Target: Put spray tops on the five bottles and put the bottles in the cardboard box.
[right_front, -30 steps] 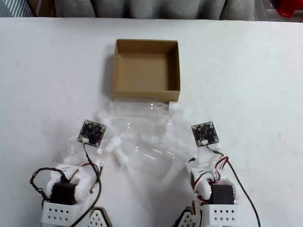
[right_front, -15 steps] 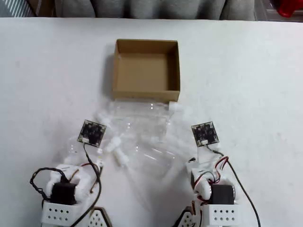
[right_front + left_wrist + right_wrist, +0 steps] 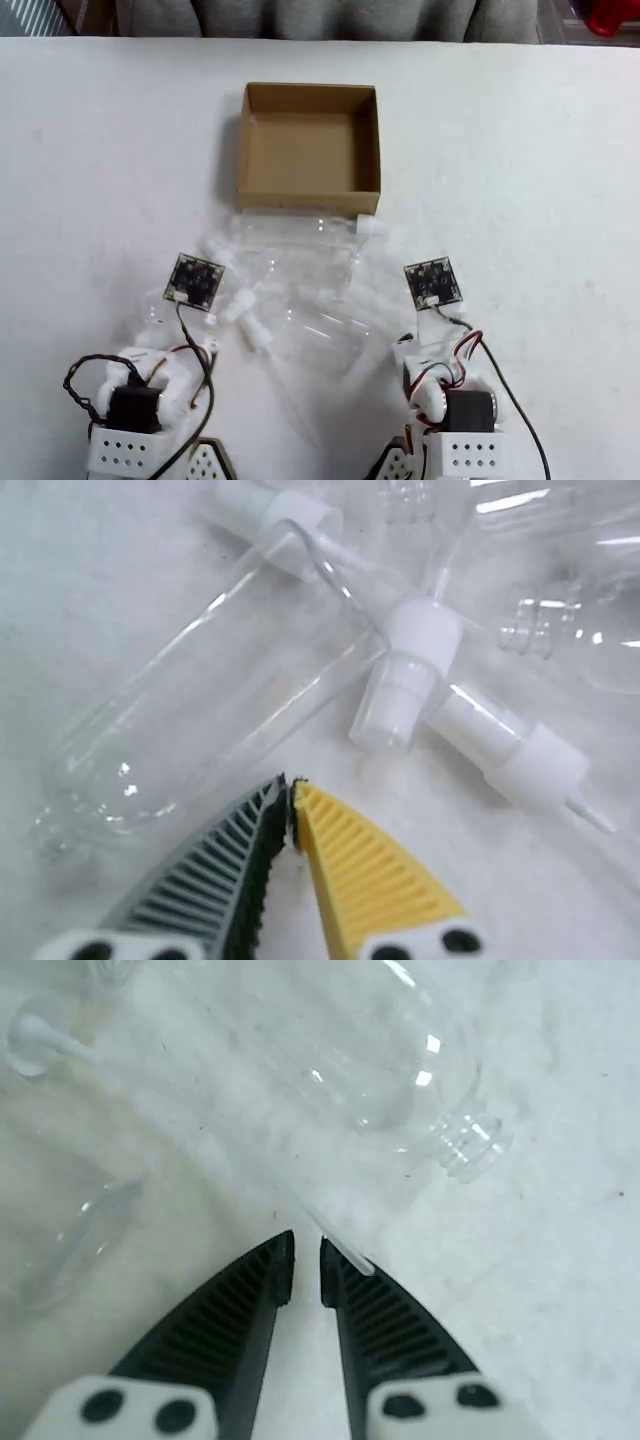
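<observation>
White table spread across the high view; the cardboard box sat upper centre with no bottle in it, and clear bottles and spray tops lay heaped just below it at centre, probably so both arms could reach them. Left wrist view: the left gripper was pressed closed on nothing, tips just beside 1 lying bottle. Right wrist view: the right gripper was all but closed, empty, near an uncapped bottle

Clear bottles and spray tops lie crowded just before the open cardboard box, blocking the straight way; the bare desk on both sides gives passage.
</observation>
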